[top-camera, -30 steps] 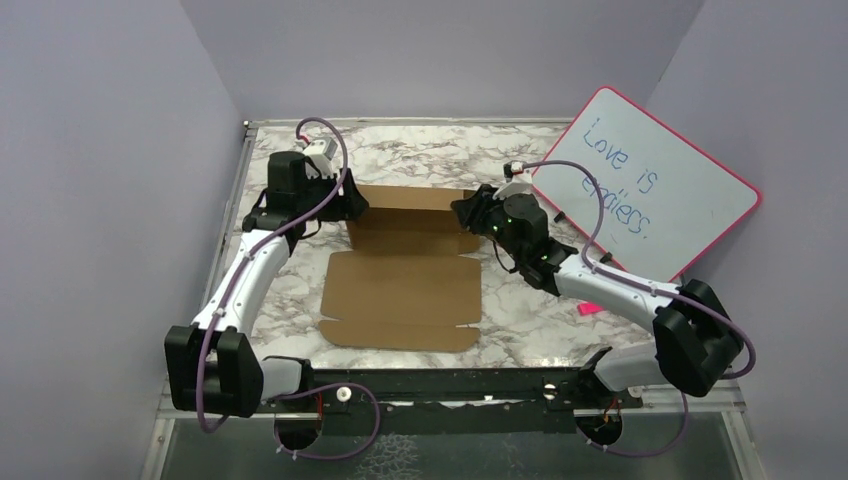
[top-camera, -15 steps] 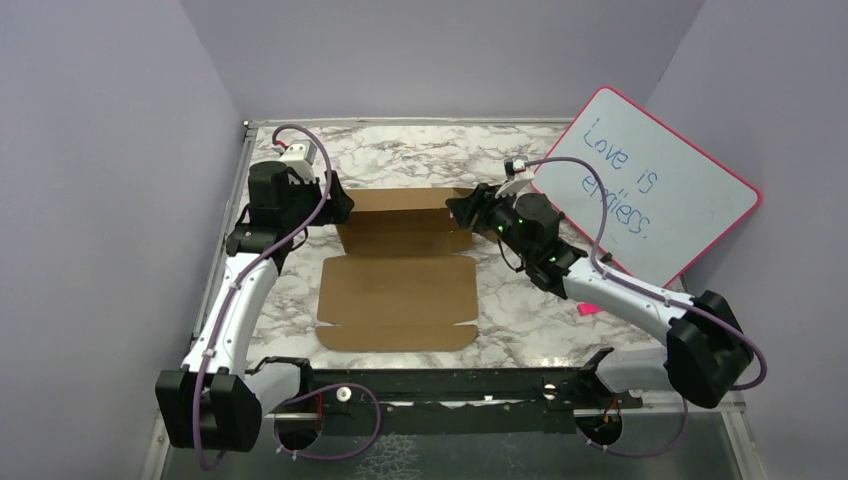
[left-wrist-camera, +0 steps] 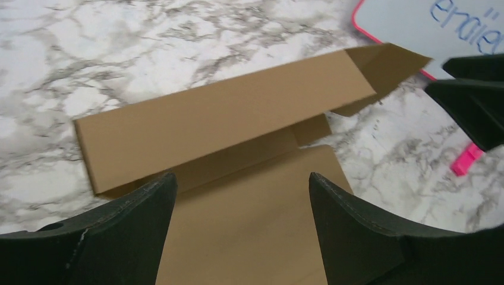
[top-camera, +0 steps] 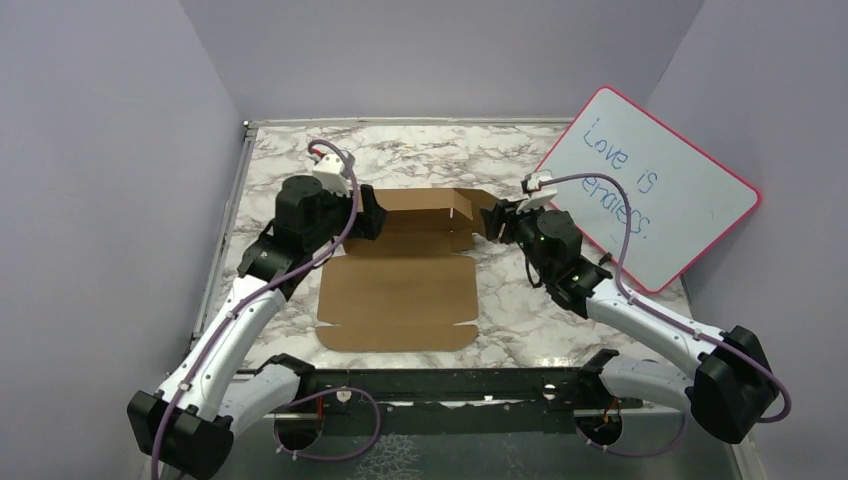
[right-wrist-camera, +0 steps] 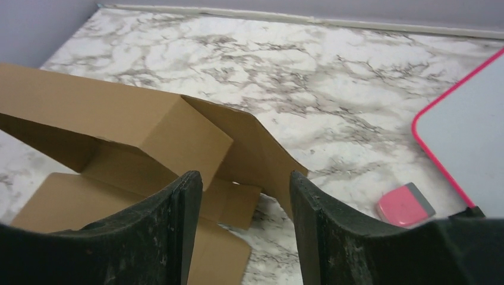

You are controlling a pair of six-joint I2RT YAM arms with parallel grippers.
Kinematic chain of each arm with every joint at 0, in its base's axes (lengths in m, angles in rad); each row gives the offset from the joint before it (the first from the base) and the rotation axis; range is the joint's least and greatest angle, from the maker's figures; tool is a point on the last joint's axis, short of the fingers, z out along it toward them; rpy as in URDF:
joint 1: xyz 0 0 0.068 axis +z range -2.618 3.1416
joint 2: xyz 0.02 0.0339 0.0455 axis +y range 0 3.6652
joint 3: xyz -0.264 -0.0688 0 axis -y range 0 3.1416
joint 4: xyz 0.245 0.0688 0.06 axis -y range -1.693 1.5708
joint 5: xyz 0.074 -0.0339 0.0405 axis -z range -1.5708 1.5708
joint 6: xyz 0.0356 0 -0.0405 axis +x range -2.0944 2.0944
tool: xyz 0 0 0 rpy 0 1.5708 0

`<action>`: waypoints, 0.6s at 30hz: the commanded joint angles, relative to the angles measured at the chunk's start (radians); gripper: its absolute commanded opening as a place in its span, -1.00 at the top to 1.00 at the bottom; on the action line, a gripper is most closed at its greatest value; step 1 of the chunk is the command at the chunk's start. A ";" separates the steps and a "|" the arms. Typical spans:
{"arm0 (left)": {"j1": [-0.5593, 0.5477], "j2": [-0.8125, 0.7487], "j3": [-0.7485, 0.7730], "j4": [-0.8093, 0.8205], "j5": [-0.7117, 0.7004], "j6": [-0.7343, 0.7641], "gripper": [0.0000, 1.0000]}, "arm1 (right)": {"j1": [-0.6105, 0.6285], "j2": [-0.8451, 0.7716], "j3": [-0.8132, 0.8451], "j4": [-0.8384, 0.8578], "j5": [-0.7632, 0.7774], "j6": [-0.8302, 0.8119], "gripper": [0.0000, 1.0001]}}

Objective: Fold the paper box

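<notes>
The box [top-camera: 400,290] lies mid-table [top-camera: 420,150], mostly flat, its far panel raised. The whiteboard [top-camera: 650,200] leans at right. The left gripper [top-camera: 367,214] and right gripper [top-camera: 494,219] flank that panel's ends, jaws spread, seemingly holding nothing.

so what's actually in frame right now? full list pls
paper box: 1, plain brown, table centre; far strip folded up, near panel lying flat
whiteboard: 1, white with pink rim and blue handwriting, leaning at the right wall
eraser: 1, pink with grey edge, on the table beside the whiteboard
table: 1, white-grey marble pattern, under everything
walls: lilac, left, back and right
left arm: 1, white and black with purple cable, reaching to the box's left end
right arm: 1, same colours, reaching to the box's right end
left gripper: 1, black, open, over the box
right gripper: 1, black, open, at the right end flap
</notes>
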 commanded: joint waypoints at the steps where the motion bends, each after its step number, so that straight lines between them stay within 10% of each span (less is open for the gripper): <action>1: -0.164 -0.007 -0.010 -0.007 -0.135 -0.101 -0.63 | -0.047 0.013 -0.037 0.011 0.035 -0.072 -0.23; 18: -0.674 0.163 -0.246 0.441 -0.483 -0.097 -0.62 | -0.208 0.180 -0.133 0.370 -0.372 -0.127 -0.03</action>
